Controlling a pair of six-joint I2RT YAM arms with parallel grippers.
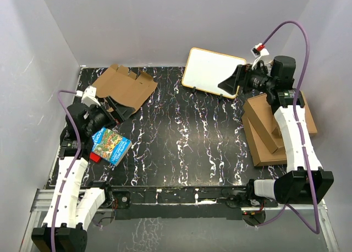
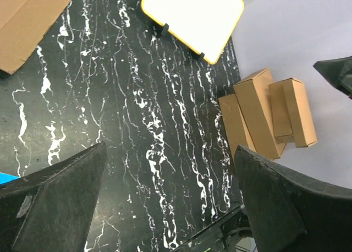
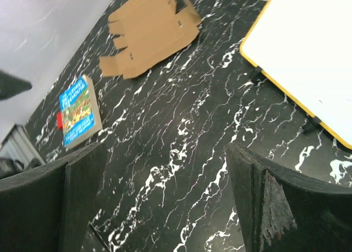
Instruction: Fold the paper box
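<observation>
Top external view: the flat brown corrugated cardboard die-cut sheet [image 1: 122,88] lies at the far-left corner of the worktop [image 1: 181,147]. The left gripper [image 1: 119,112] and right gripper [image 1: 226,84] stand spread (nothing held). Pushing one flap unpinned could skid the sheet, not crease it.

Top external: set high, looking down — white board [image 1: 213,70] seen at the far side.
Left wrist: aimed toward the white board from well away.
Right wrist: held near the white board, aimed past it.
Shared: white board — in all views.
</observation>
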